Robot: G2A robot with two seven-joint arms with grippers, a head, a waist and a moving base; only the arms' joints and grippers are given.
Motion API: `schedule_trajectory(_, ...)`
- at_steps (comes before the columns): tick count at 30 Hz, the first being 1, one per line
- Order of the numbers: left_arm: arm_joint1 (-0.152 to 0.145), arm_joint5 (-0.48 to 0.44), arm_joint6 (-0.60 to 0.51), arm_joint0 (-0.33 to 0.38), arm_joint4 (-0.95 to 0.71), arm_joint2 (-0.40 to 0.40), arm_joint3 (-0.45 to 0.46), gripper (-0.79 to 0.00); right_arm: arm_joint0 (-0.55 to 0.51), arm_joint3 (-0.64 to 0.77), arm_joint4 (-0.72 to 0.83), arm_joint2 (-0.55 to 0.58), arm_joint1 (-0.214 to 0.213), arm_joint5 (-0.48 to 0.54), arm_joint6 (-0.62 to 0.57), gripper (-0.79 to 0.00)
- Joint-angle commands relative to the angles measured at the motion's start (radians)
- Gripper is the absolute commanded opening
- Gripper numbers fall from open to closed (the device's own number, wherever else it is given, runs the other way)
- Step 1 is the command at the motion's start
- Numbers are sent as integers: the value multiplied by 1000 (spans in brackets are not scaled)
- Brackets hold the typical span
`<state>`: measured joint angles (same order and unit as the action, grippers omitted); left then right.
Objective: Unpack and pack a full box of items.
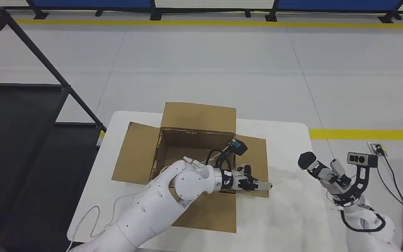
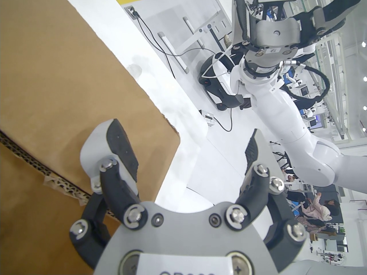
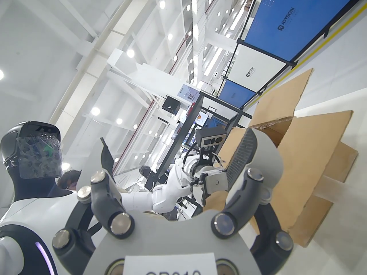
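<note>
White table [image 1: 291,211] with rounded corners, seen from above. One thing stands directly on its top: a brown cardboard box [image 1: 198,117], open, with all four flaps folded outward. It sits left of the table's middle and close to the far edge.

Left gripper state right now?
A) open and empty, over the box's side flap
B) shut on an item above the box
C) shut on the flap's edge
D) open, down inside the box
A: in the left wrist view the left gripper has its jaws spread wide with nothing between them, and it sits above the outer edge of the cardboard flap.
</note>
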<state>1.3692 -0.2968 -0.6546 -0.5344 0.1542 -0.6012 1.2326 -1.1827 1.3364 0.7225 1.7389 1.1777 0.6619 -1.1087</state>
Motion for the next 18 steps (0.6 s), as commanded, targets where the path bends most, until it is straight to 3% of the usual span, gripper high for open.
schedule_trajectory(1, 6, -5, 0, 3, 0, 3, -14, 0, -1, 1, 0, -2, -1, 0, 1, 0)
schedule_trajectory(18, 30, -49, -5, -10, -13, -34, -47, 0, -7, 20, -12, -17, -11, 4, 24, 0)
